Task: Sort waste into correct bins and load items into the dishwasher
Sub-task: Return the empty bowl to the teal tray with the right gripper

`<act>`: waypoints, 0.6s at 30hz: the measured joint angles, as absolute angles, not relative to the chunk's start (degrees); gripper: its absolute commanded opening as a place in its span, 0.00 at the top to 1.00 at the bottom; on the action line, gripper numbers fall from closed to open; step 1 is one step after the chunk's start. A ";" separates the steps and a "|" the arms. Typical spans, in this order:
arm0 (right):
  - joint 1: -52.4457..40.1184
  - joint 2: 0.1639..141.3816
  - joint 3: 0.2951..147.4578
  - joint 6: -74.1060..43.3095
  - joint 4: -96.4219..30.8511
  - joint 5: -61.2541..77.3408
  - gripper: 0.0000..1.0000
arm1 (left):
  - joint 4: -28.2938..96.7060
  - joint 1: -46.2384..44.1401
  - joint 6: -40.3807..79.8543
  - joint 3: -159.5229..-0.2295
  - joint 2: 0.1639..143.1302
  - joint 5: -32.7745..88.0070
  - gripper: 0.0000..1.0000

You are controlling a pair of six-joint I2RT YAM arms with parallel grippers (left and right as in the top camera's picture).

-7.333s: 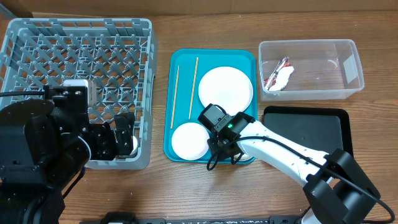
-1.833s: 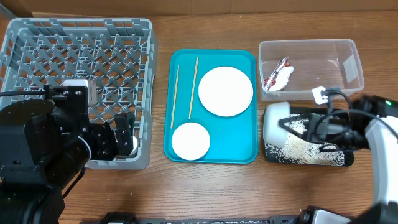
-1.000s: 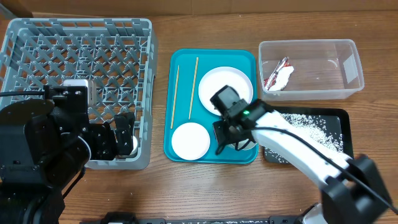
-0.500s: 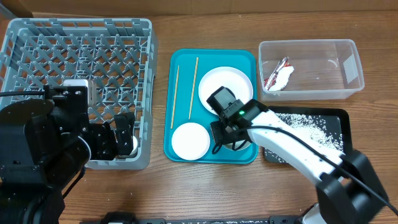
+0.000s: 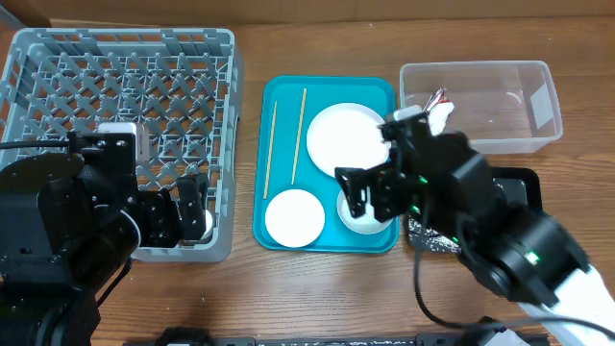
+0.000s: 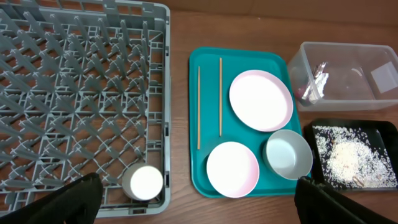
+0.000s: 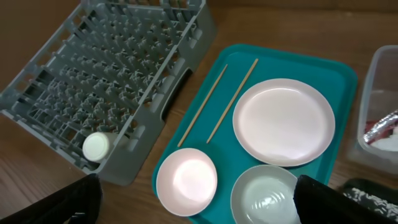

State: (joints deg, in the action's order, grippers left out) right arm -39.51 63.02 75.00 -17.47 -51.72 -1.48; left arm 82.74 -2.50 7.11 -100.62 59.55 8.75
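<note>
On the teal tray (image 5: 283,144) lie two chopsticks (image 5: 273,144), a white plate (image 5: 341,135) and two bowls, one at the front left (image 5: 294,217), one at the front right (image 5: 360,219). My right gripper (image 5: 370,192) hangs open above the right bowl (image 7: 264,194), holding nothing. Red wrapper and tissue (image 6: 316,84) lie in the clear tub (image 6: 348,53). Rice (image 6: 348,155) is heaped in the black tray (image 6: 379,127). My left gripper (image 6: 199,211) stands open over the grey rack's (image 6: 81,81) near corner, where the small cup (image 6: 147,181) sits.
The rack fills the left of the table and the teal tray the middle. Tub and black tray stand at the right, one behind the other. In the overhead view my right arm hides most of the black tray. Bare wood (image 5: 317,298) runs along the front.
My right gripper has opened, letting go of the emptied bowl on the tray's front right, and has risen above it. The left arm has not moved.
</note>
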 measured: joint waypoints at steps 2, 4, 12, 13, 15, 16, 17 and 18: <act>-39.51 61.08 75.00 -17.28 -53.01 -0.84 0.00 | 82.74 -2.50 7.14 -100.62 59.55 8.75 0.00; -39.51 59.70 75.00 -17.15 -54.06 0.89 0.00 | 82.74 -2.50 7.14 -100.62 59.55 8.75 0.00; -39.51 58.35 75.00 -16.84 -57.65 6.09 0.00 | 82.74 -2.50 7.11 -100.62 59.55 8.75 0.00; -39.53 58.41 75.00 -16.84 -59.37 6.22 0.00 | 82.74 -2.50 7.14 -100.62 59.55 8.75 0.00; -39.51 58.46 75.00 -16.78 -60.82 6.00 0.00 | 82.74 -2.50 7.14 -100.62 59.55 8.75 0.00; -39.51 58.46 75.00 -16.71 -61.28 5.69 0.00 | 82.74 -2.50 7.11 -100.62 59.55 8.75 0.00; -39.51 58.43 75.00 -16.47 -61.41 4.97 0.00 | 82.74 -2.50 7.14 -100.62 59.55 8.75 0.00; -39.51 58.37 75.00 -15.84 -61.04 3.66 0.00 | 82.74 -2.50 7.14 -100.62 59.55 8.75 0.00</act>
